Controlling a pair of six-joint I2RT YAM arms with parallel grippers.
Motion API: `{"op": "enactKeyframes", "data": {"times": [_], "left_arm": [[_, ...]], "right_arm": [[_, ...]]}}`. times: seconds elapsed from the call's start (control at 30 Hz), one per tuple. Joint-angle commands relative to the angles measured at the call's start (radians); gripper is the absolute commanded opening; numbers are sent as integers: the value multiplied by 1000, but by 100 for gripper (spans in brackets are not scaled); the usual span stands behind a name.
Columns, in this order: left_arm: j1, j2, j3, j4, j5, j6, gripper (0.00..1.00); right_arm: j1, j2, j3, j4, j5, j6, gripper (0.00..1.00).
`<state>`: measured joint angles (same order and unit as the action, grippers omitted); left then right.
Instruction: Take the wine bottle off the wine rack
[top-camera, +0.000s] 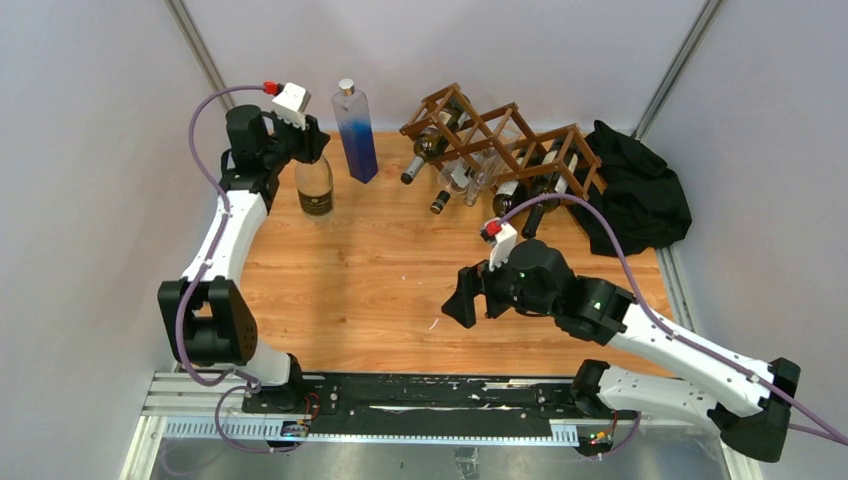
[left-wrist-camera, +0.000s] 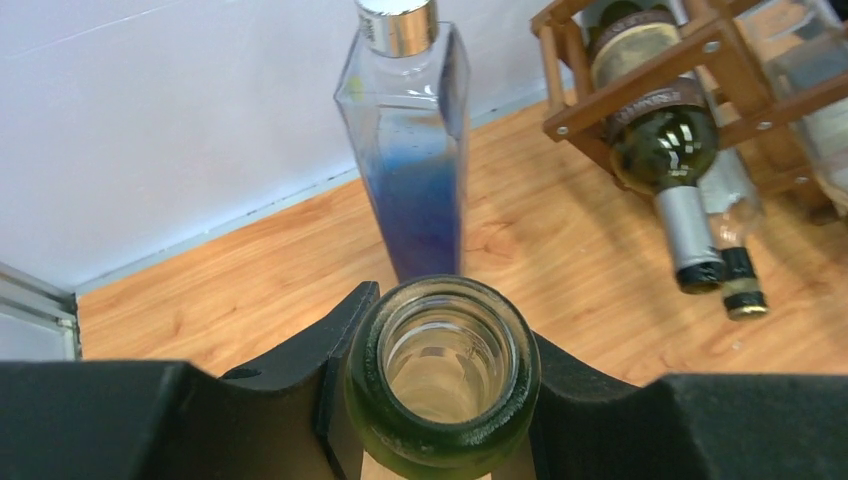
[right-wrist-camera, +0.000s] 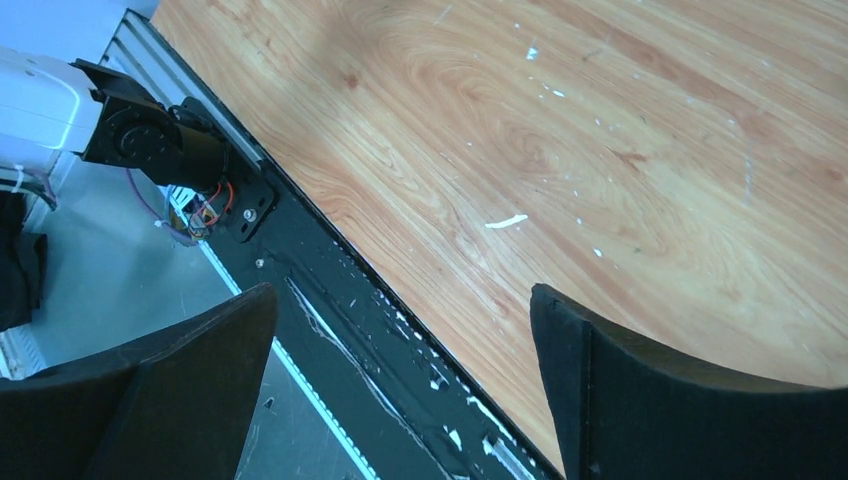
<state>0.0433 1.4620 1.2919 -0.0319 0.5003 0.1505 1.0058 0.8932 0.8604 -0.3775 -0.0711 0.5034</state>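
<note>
Clamped at the neck by the left gripper (left-wrist-camera: 442, 372), the bottle (top-camera: 315, 190) could be tipped against the blue bottle (left-wrist-camera: 415, 200) on release; the right gripper (right-wrist-camera: 402, 300) is held wide.

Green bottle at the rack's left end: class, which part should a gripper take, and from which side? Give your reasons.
Take the neck of the green bottle. It alone juts clear of the rack, on the near side; the body is caged by the lattice. Come from that side, jaws straddling the neck, then draw the bottle out lengthwise.
</note>
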Motion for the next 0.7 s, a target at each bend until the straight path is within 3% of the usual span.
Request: {"op": "enactKeyframes", "data": {"times": [0.0, 0.2, 0.47, 0.67], "left_arm": [[6, 45, 51, 298, -51, 31, 0], [7, 161, 96, 384, -57, -11, 0], [7, 275, 177, 445, -48, -55, 0], [24, 334, 229, 465, -36, -79, 0]], "right_arm": [[3, -34, 54, -170, 104, 30, 100], [-40, 35, 78, -106, 163, -4, 100], [-255, 220, 201, -31, -4, 9, 100], [-339, 347, 344, -17, 22, -41, 100]]}}
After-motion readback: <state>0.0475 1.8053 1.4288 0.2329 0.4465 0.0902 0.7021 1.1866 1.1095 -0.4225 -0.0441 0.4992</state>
